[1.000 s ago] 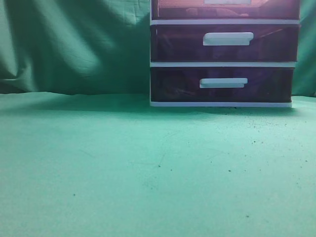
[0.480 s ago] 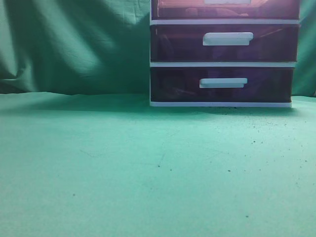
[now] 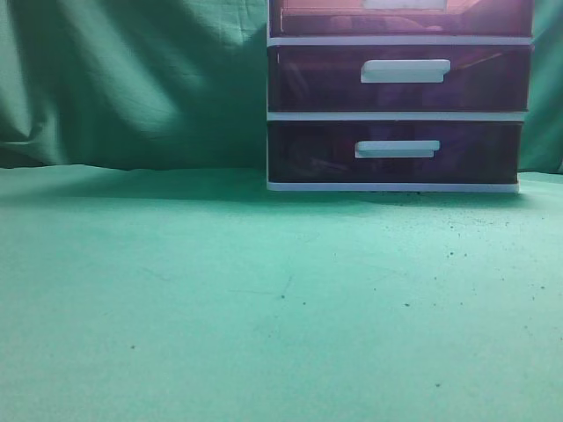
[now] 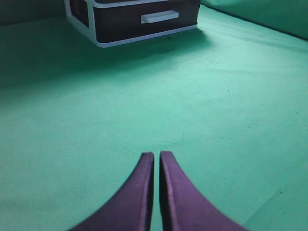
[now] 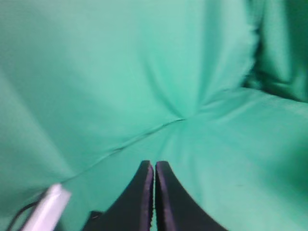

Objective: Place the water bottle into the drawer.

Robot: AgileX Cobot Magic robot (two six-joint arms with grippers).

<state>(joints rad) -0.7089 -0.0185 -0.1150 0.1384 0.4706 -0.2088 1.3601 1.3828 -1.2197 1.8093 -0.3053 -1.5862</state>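
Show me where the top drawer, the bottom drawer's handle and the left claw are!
top drawer [image 3: 325,18], exterior view, on its dark front panel.
bottom drawer's handle [image 3: 397,149], exterior view, on the middle of the white bar.
left claw [image 4: 157,155], left wrist view, between the two closed fingertips.

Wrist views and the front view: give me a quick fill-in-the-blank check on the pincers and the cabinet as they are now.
1. The left pincer is ____, its fingers nearly touching, with nothing between them.
2. The right pincer faces only folds of ____ cloth.
3. The cabinet has a ____ frame around dark drawers.
4. Each dark drawer front carries a ____ handle.

Missing words: shut; green; white; white
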